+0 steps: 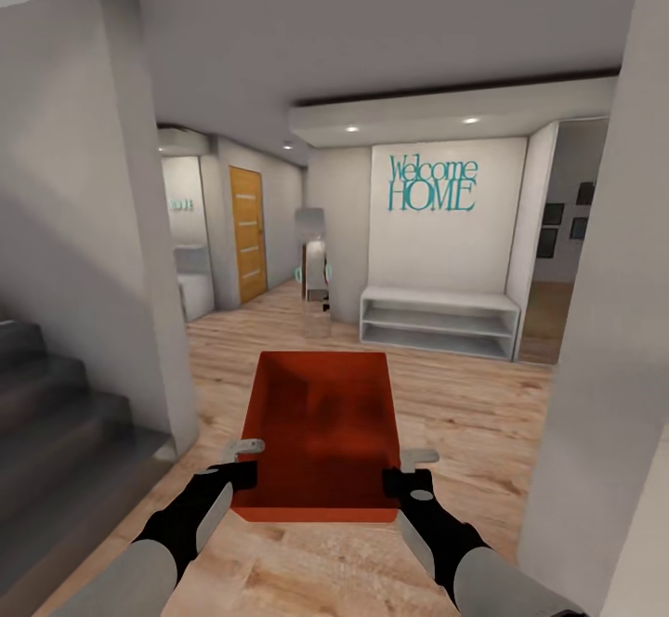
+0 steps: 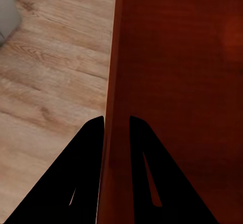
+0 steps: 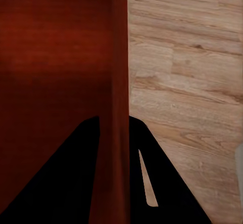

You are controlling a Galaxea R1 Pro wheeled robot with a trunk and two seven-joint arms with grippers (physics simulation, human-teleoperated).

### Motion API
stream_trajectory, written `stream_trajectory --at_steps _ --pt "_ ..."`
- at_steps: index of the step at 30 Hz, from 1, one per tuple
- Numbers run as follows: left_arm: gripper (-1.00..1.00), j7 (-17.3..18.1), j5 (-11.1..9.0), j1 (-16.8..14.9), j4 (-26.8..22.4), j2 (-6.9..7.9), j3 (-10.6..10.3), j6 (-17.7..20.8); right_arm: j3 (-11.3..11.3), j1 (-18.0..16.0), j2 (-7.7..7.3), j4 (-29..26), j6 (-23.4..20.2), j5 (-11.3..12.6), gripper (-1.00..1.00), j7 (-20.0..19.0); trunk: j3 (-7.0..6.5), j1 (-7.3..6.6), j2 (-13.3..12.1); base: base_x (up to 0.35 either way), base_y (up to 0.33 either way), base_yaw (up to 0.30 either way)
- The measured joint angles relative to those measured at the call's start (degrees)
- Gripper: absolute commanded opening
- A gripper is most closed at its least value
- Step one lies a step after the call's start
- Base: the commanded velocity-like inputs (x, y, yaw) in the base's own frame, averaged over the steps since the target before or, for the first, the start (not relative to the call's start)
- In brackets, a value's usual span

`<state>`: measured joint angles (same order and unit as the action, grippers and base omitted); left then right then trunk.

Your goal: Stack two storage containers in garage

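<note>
I carry one red-orange storage container (image 1: 321,431) in front of me, above a light wood plank floor (image 1: 465,413). My left gripper (image 1: 243,461) is shut on its left wall (image 2: 112,82), one finger on each side of the wall. My right gripper (image 1: 409,470) is shut on the right wall (image 3: 119,82) the same way. The container is lidless and empty, held level between both arms.
A hallway lies ahead with a white low shelf bench (image 1: 439,320) under a "Welcome HOME" sign (image 1: 433,184). A wooden door with frosted strips (image 1: 247,234) stands at the far left. Grey stairs (image 1: 56,413) and a wall corner (image 1: 139,227) are at left, a pale pillar (image 1: 613,320) at right.
</note>
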<state>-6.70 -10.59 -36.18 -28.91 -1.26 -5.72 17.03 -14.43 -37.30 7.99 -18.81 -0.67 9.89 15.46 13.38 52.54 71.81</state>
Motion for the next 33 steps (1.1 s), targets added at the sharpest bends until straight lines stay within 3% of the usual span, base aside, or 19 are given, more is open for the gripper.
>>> stream_trajectory --at_steps 33 --pt "-1.0 0.0 0.0 0.0 0.0 -0.01 0.0 0.0 0.0 0.0 0.0 0.0 0.0 0.0 -1.0 0.0 0.0 0.0 0.0 0.321 0.0 0.0"
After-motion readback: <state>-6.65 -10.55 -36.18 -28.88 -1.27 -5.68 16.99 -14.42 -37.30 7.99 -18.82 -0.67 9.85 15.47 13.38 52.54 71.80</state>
